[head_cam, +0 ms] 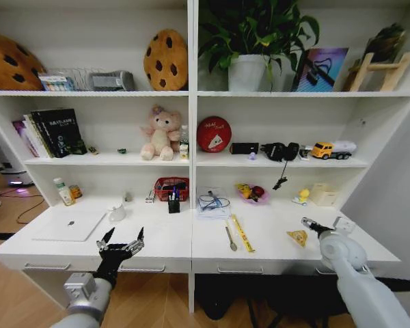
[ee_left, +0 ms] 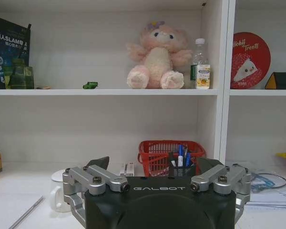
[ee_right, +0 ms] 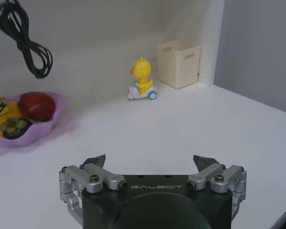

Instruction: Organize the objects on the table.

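On the long white table (head_cam: 178,240) a slim silver laptop (head_cam: 70,225) lies at the left, with a green-labelled bottle (head_cam: 63,192) behind it. Blue and black marker pens (head_cam: 173,200) stand in a dark cup in front of a red basket (head_cam: 171,186). A tiny green toy (ee_left: 90,85) rests on the shelf above. My left gripper (head_cam: 121,242) hovers open over the table's front edge, right of the laptop; the pens (ee_left: 181,155) are straight ahead of it. Over the right end my right gripper (ee_right: 150,163) stands open with nothing between its fingers.
A white mug (head_cam: 116,212), a spoon (head_cam: 230,237), a yellow ruler (head_cam: 242,232) and a cheese-shaped wedge (head_cam: 298,237) lie on the table. A purple fruit dish (ee_right: 24,119), a yellow duck toy (ee_right: 142,78) and a cream box (ee_right: 178,64) sit ahead of the right gripper.
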